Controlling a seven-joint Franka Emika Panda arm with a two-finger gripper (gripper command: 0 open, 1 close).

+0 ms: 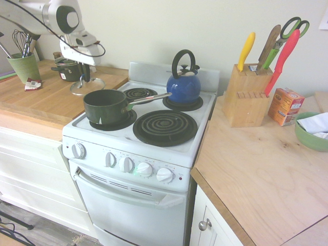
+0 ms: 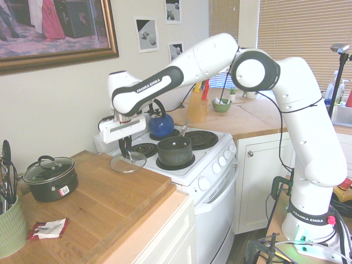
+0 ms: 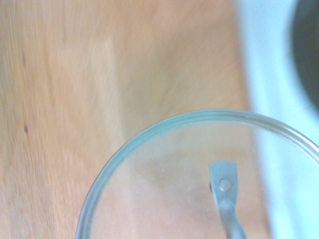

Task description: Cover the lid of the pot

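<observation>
In the first exterior view, at upper left, the gripper (image 1: 85, 78) was right over the lid (image 1: 78, 90), its fingers clenched on the small top handle: a sensible hold, since that raised handle kept the jaws clear of the glass and let the disc hang roughly flat. Just to the lower right sat the pot (image 1: 105, 109), open-topped on its burner, its long silver handle (image 1: 148, 100) pointing right, away from the lid's likely approach. The blue kettle (image 1: 184, 89) was farther right, out of that route.

Over to the second exterior view: the arm (image 2: 190, 65) reached in from the right, and the lid showed left of centre, by the edge of the wooden counter (image 2: 104, 187), with the pot just to its right. The rim had cleared the wood. The squat dark pot (image 2: 52, 184) at left wore its own lid, so the open saucepan was the one to cover.

And the wrist view! The clear disc filled the lower right, its metal handle bracket at lower right, with a blurred dark curve at the upper right edge. The next move looked like a short carry; a low pass risked knocking the pan's rim.
</observation>
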